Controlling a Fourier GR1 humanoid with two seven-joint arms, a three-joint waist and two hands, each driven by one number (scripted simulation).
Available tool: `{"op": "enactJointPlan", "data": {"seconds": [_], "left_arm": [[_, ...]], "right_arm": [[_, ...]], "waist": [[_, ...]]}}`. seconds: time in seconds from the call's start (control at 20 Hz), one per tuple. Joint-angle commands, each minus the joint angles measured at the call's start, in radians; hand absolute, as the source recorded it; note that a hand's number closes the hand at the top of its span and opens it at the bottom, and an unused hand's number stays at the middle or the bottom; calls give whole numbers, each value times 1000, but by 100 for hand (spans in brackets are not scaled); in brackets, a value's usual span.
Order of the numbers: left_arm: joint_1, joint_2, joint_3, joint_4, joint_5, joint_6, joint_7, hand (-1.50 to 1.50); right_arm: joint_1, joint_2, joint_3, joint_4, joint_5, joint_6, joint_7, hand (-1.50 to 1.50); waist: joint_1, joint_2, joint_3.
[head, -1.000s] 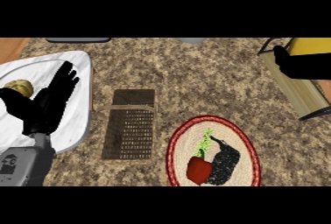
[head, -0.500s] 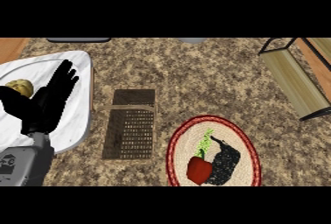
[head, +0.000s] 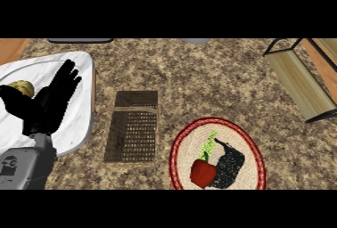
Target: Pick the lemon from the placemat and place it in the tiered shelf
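The only lemon-like thing in view is a small yellowish lump (head: 21,87) on the white plate (head: 76,129) at the left edge. It is partly hidden behind the left hand (head: 46,102), which rests there open, fingers straight and pointing up. Whether this lump is the lemon cannot be told for sure. The round woven mat (head: 253,151) with the red rim holds only a red pepper (head: 203,173) and a black thing (head: 228,165) with a green sprig. The right hand is out of view, so its state cannot be told. The shelf (head: 299,84) stands at the upper right corner, well apart from the plate, and nothing yellow shows on the boards that are in view. The first risk is picking the wrong thing: the pepper on the mat could be taken for the target, or the lump on the plate could turn out to be something else. The second risk is reach. The lump and the shelf sit at opposite sides of the counter (head: 197,75), and a carry across would pass over the brown mesh basket (head: 135,129) and the mat. A round fruit could roll away from closing fingers on the smooth plate. The shelf is cut off by the view's edge, so a placement there would be hard to check.
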Motion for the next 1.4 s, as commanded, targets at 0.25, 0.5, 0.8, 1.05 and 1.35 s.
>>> {"op": "enactJointPlan", "data": {"seconds": [0.25,0.5,0.8,1.05,1.35], "left_arm": [[36,-32,-6,-66,-40,11,20,0],[-17,-7,50,48,-12,-57,-31,0],[30,12,66,11,10,-89,-51,0],[13,-42,25,29,-38,-40,-58,0],[-12,15,75,-8,4,-80,21,0]], "right_arm": [[48,-74,-44,164,-60,-36,-178,150],[37,-81,-29,215,-68,-82,-191,150],[-76,-159,-107,531,-19,-267,-311,-150],[-124,-149,-154,658,-83,-373,-492,-150],[-125,-300,-209,771,-185,-237,-552,-150]], "waist": [[3,-1,0],[0,0,-1],[14,3,0],[13,4,1],[5,0,0]]}}
